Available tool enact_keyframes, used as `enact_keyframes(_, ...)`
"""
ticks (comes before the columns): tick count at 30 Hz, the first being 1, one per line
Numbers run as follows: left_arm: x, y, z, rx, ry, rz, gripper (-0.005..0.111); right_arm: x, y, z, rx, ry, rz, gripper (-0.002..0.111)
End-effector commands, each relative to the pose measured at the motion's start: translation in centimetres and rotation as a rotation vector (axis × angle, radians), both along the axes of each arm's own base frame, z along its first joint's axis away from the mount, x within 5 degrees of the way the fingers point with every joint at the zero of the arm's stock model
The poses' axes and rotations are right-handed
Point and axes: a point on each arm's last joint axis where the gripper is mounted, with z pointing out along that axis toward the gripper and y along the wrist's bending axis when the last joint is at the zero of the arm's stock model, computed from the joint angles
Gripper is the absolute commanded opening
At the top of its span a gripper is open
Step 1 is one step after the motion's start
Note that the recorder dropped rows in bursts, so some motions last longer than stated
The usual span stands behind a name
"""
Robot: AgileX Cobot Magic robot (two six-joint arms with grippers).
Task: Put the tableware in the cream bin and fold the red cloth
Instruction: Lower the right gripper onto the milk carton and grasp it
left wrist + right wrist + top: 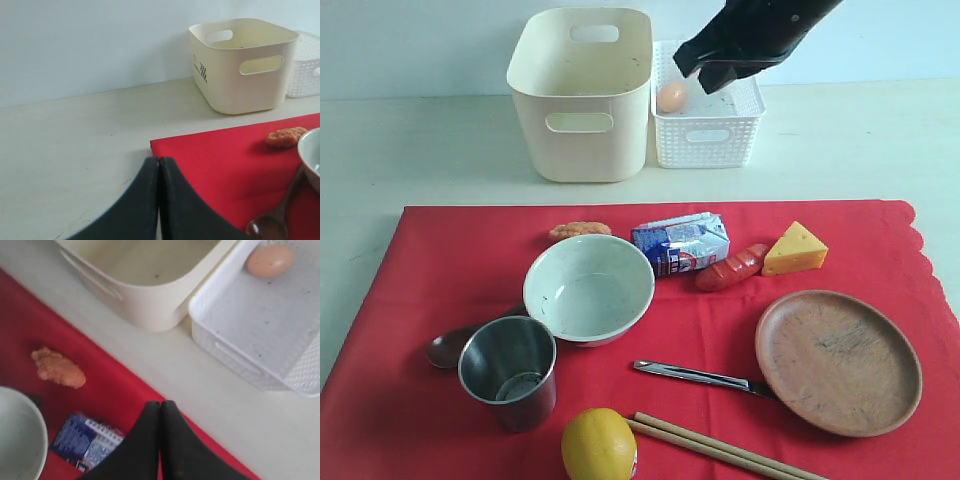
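The outside camera looks down over the red cloth (440,280). The left wrist camera sits low, looking sideways. The right one looks down from above. All three see the cream bin (582,150).

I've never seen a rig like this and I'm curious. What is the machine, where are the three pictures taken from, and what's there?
It is a robot with two arms. One camera stands off the arms and shows the whole scene; the other two sit on the wrists, looking past the black left gripper and right gripper. Both are shut and hold nothing. On the red cloth lie a bowl, cup, plate, spoon, knife, chopsticks and toy food. Behind stand a cream bin and a white basket with an egg in it.
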Motion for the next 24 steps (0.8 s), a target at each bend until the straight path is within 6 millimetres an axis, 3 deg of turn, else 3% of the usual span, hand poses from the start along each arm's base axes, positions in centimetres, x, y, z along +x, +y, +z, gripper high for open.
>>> enact_keyframes(1,0.0,0.0,-0.1,0.001,-0.006,0.003,0.002,-1.1,0.2,0.0,-0.019,0.043,0.119,0.0)
enact_keyframes(13,0.0,0.0,-0.1,0.001,-0.006,0.003,0.002,-3.7,0.5,-4.9,-0.09,0.084,0.347,0.002)
enact_keyframes(18,0.0,0.0,-0.1,0.001,-0.006,0.003,0.002,-4.5,2.8,-5.7,-0.105,-0.009,0.392,0.019)
enact_keyframes(24,0.0,0.0,-0.1,0.001,-0.006,0.003,0.002,-5.2,4.5,-7.1,-0.171,-0.035,0.487,0.048)
